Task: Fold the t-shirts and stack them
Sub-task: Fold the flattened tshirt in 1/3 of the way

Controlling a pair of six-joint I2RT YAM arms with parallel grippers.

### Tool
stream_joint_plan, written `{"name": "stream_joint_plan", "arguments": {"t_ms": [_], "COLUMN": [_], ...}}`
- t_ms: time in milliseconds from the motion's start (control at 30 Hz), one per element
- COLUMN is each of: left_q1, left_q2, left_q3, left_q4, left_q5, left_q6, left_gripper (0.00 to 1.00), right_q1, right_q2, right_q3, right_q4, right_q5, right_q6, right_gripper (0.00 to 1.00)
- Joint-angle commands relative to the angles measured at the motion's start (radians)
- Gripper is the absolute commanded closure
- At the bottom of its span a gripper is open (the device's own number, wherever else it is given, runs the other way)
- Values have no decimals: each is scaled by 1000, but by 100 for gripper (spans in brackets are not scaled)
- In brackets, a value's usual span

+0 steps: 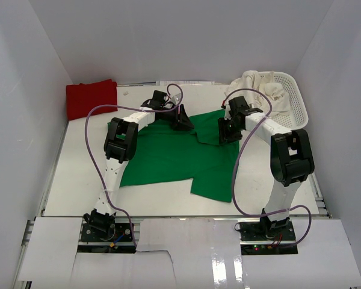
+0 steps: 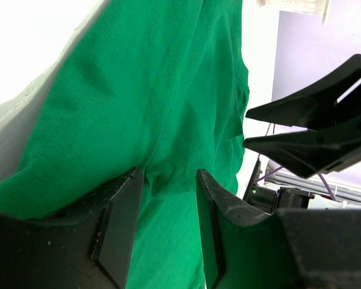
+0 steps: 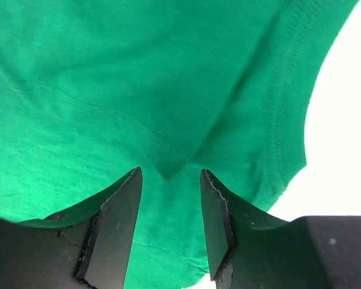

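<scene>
A bright green t-shirt [image 1: 168,156] lies spread on the white table, its top right part rumpled. My left gripper [image 1: 182,122] is down on its far edge near the far sleeve. In the left wrist view [image 2: 168,176] the jaws stand apart with green cloth [image 2: 144,90] between them, creased toward the gap. My right gripper [image 1: 228,130] is on the shirt's far right part. In the right wrist view [image 3: 170,174] its jaws also stand apart over a small pucker of green cloth [image 3: 138,78]. A folded red t-shirt [image 1: 91,98] lies at the far left. Cream-white shirts [image 1: 260,89] fill the basket.
A white plastic mesh basket [image 1: 299,103] stands at the far right corner. White walls enclose the table on three sides. The right gripper's black fingers [image 2: 307,129] show in the left wrist view, close to the left gripper. Purple cables loop over both arms.
</scene>
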Motion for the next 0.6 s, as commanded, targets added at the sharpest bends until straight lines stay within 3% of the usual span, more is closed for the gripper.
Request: {"name": "stream_joint_plan", "arguments": {"t_ms": [0, 567], "left_q1": [-7, -7], "left_q2": [-26, -18], "left_q3": [1, 19], "left_q4": [-58, -78], "left_q5": [-37, -42], "left_q6": [35, 49], "left_gripper": [48, 48], "right_q1": [-17, -41], "right_q2": [-64, 2], "right_q3": [-28, -48], "right_q4": [34, 76], "right_q5": [-33, -114], "right_q6": [50, 79], "right_gripper": [50, 55]}}
